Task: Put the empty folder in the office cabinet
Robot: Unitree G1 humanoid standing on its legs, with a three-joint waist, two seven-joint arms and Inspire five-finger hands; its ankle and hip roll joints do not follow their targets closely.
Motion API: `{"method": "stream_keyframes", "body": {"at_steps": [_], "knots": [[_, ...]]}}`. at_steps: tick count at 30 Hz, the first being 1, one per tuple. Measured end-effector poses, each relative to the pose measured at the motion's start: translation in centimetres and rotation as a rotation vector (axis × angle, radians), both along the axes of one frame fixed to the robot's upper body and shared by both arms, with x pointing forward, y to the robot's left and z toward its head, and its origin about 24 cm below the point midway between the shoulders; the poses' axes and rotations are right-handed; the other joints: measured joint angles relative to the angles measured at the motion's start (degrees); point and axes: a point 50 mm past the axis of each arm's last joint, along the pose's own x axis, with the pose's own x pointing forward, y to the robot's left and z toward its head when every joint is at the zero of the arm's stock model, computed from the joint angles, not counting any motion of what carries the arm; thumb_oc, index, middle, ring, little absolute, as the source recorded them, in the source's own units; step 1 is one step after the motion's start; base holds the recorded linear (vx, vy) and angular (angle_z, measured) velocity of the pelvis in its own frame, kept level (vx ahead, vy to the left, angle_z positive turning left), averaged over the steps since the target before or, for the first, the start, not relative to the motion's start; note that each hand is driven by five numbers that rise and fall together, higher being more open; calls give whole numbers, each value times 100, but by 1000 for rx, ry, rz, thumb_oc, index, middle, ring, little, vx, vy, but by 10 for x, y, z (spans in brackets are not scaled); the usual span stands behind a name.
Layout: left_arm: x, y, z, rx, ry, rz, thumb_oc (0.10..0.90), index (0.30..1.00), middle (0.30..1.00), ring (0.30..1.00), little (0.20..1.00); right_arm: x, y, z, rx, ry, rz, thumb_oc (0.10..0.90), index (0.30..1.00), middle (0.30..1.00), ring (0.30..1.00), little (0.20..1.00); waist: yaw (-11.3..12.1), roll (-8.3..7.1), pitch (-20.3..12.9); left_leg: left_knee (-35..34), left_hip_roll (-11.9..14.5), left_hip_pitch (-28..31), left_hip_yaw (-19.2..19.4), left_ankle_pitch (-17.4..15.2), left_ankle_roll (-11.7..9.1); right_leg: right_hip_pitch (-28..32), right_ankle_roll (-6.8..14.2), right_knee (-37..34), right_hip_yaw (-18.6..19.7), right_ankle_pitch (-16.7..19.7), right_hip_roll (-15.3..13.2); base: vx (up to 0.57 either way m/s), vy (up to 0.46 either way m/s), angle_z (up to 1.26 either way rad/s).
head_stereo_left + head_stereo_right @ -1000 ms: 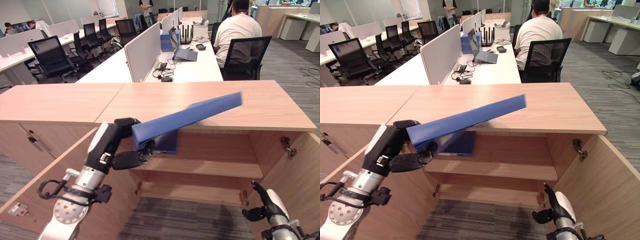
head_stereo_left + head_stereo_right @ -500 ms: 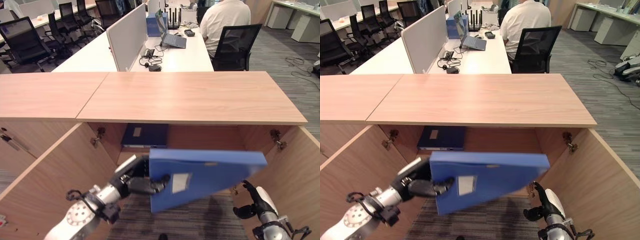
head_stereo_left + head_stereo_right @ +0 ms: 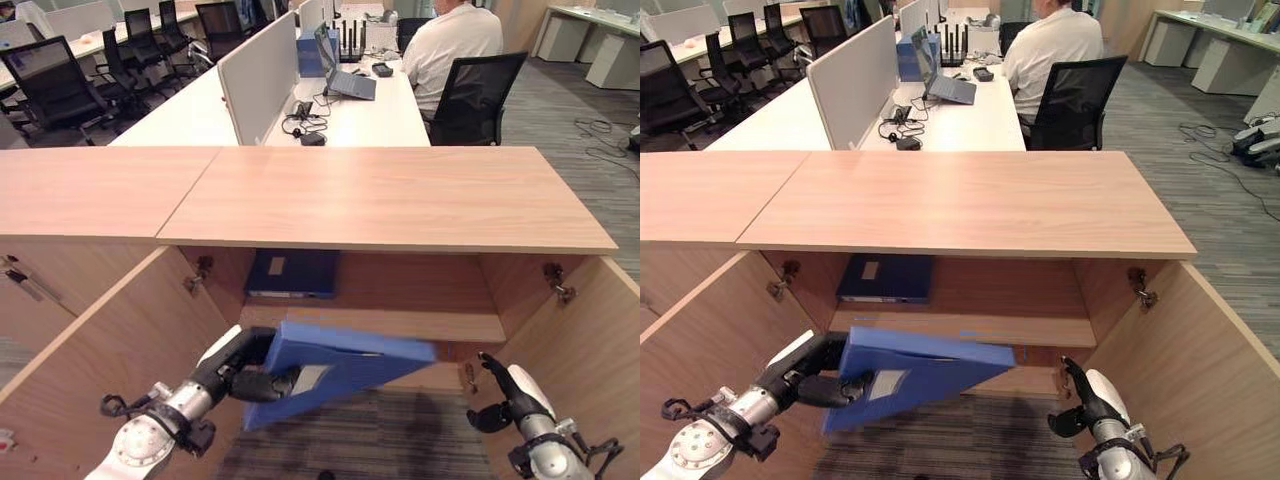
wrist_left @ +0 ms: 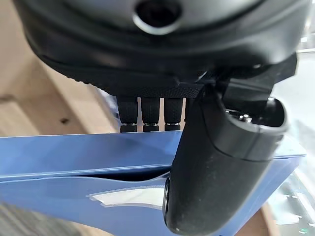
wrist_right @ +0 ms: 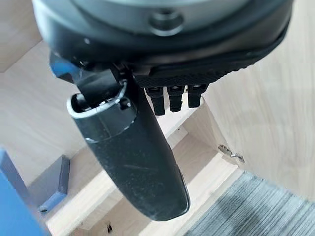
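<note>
**Mia:** Where is the flat blue plastic folder (image 3: 340, 365) now?

**Tom:** The robot's dark left hand (image 3: 245, 372) is pinching its near end, thumb on one side and fingers on the other. The folder hangs in front of the open light-wood office cabinet (image 3: 390, 195), near its lower shelf (image 3: 970, 328), tilted, with its far end pointing right, across the opening.

**Mia:** How should it go in?

**Tom:** I think it should be made flatter, then slid straight in over the shelf, and let go only when it rests there. A dark blue binder (image 3: 290, 272) already lies on the shelf above.

**Mia:** And the dark right hand (image 3: 507, 395)?

**Tom:** It waits low by the right door, fingers loose, holding nothing.

**Mia:** What changed?

**Tom:** A moment ago the folder was held flatter, showing its wide face. Now it is tipped more on edge.
</note>
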Motion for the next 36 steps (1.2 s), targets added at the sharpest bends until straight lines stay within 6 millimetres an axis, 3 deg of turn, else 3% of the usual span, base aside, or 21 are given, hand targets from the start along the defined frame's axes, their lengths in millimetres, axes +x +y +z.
{"method": "stream_keyframes", "body": {"at_steps": [6,13,19,27,36], "knots": [[0,0,0,59,-12,-21,400,300,300,300,300,21,22,28,1,-132,115,800,900,900,900,900,-24,29,-9,0,-1,-3,-26,2,3,3,-2,1,-21,1,5,-1,1,2],[2,-1,1,63,-14,-41,400,300,300,300,300,34,50,43,51,-178,296,800,900,900,900,900,-17,24,-8,3,0,-3,-27,34,36,4,-1,35,-25,1,5,0,0,0],[7,-4,3,70,-33,-55,400,300,300,300,300,35,66,39,86,-132,382,800,900,900,900,900,-4,18,-6,2,-1,-3,-31,36,35,7,0,33,-32,0,5,0,0,0],[18,-22,7,72,-70,-157,400,300,300,300,300,49,103,44,156,-85,610,800,900,900,900,900,1,8,-5,1,1,-3,-34,43,28,8,-3,37,-38,4,7,0,0,0],[31,-29,14,87,-113,-194,400,300,300,300,300,61,115,53,152,-95,696,800,900,900,900,900,55,5,-6,2,0,-4,-42,44,28,10,-2,33,-50,3,8,0,0,0]]}}
